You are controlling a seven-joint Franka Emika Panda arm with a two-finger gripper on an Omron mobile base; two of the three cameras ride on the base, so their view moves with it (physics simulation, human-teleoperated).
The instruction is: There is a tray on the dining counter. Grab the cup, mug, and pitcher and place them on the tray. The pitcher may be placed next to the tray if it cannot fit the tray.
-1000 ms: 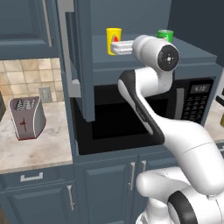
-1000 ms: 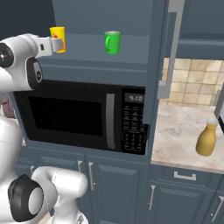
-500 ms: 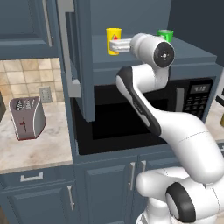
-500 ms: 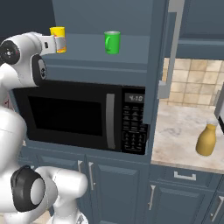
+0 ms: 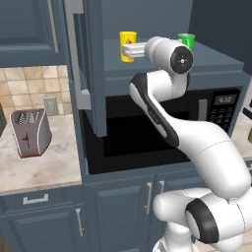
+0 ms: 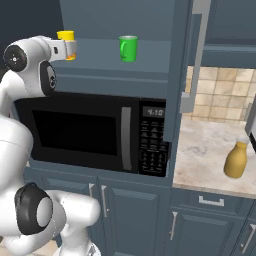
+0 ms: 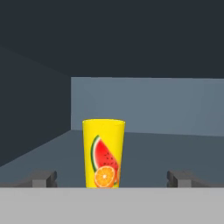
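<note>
Claw [image 7: 112, 179] fingers are standing wide apart, gripping nothing, and you are looking straight along them at the cup [image 7: 104, 153], which is sitting upright between the two tips [image 7: 43, 178] without touching either. You are seeing the cup [image 5: 127, 46] on the shelf above the microwave [image 6: 95, 131], at the shelf's left end, with the claw [image 5: 129, 50] reaching in level beside it. The mug [image 6: 128, 48] is standing upright on the same shelf, well apart from the cup [image 6: 67, 42], its handle turned to the left in the right base view. The pitcher [image 6: 236, 160] is resting upright on the desk [image 6: 210, 155] to the right of the microwave. A toaster [image 5: 30, 133] is sitting on the desk to the left.
</note>
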